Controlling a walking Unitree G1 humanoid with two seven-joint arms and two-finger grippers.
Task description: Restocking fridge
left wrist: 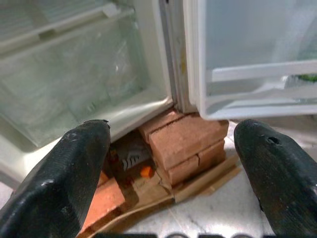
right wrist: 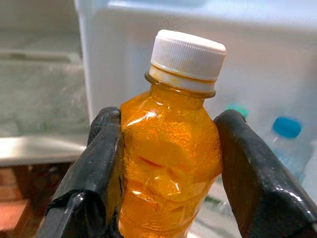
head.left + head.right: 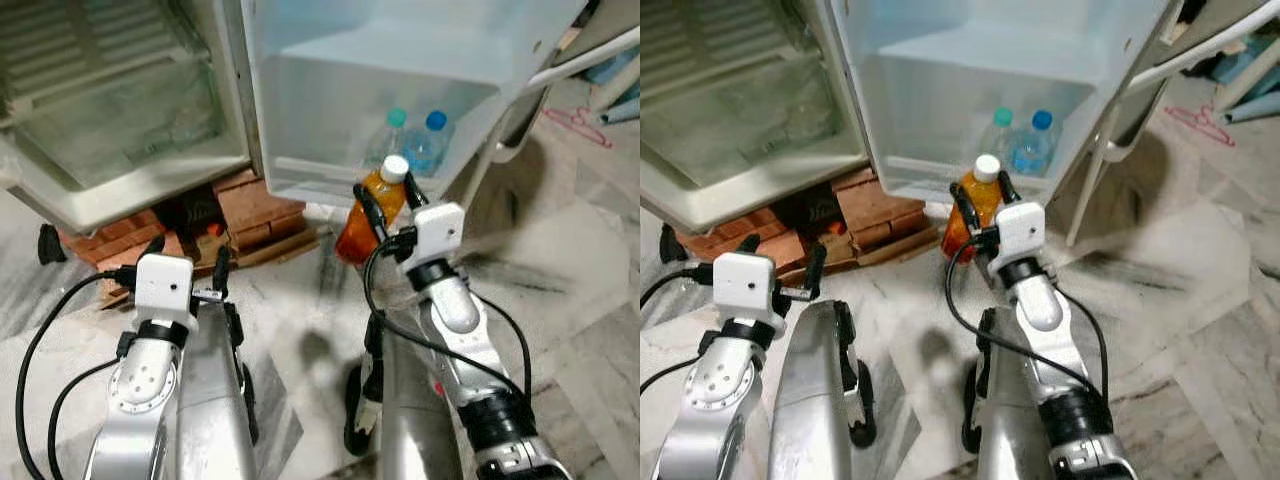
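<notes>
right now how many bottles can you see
3. An orange bottle with a white cap is held in the right gripper, just outside the fridge door shelf. A green-capped bottle and a blue-capped bottle stand in that shelf. More may be hidden.

Soft daylight, faint floor (image 3: 560,270) shadows, mild wide-angle edge distortion, blurred wrist-view backgrounds.

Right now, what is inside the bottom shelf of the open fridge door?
Two clear bottles stand in the door shelf: one with a green cap and one with a blue cap. The shelf's front wall and the orange bottle held by the right gripper hide their lower parts.
</notes>
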